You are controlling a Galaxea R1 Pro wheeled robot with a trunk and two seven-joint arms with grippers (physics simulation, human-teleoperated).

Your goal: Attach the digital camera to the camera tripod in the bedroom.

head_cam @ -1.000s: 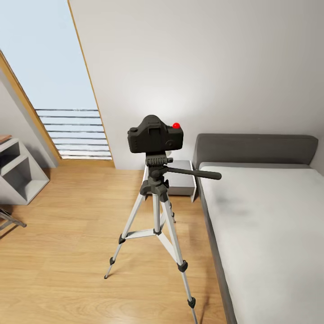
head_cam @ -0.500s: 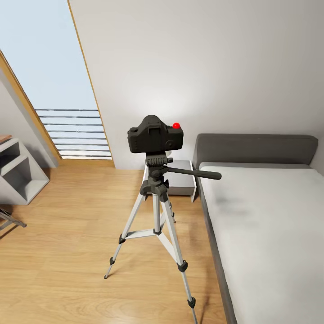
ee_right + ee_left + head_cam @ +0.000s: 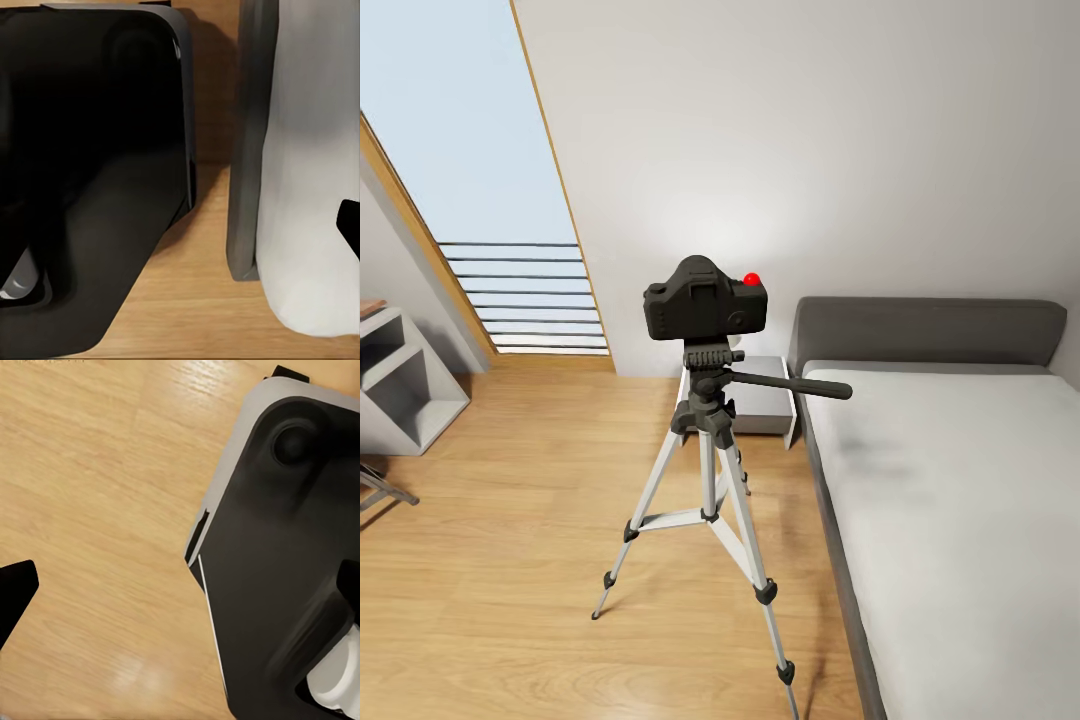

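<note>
**Camera seated on the tripod, arms hanging low**

Head view: one camera (image 3: 706, 299) sits on the head of the one tripod (image 3: 706, 470), red button up, handle pointing toward the bed (image 3: 950, 500). The tripod stands on the wood floor (image 3: 510, 560) just beside the bed's long edge, with a nightstand (image 3: 765, 405) behind it at the wall. As I judge it, the mounting looks done.

Left wrist view: one dark fingertip (image 3: 15, 592) shows against the floor and another at the opposite edge, set wide apart, so the left pincer (image 3: 180, 600) stands open with nothing between, over the robot's own dark base (image 3: 277, 570).

Right wrist view: a single dark fingertip (image 3: 350, 225) shows over the mattress; how wide the right pincer stands I cannot tell.

Risks: the tripod's feet stand close to the bed frame, and the robot's base is near too; driving or swinging an arm upward could clip a leg or the handle and topple the lot. If the camera merely rests on the plate, a knock might unseat it.

Count: one camera, one tripod with three legs, one bed, one nightstand, one cubby shelf (image 3: 395, 385).
</note>
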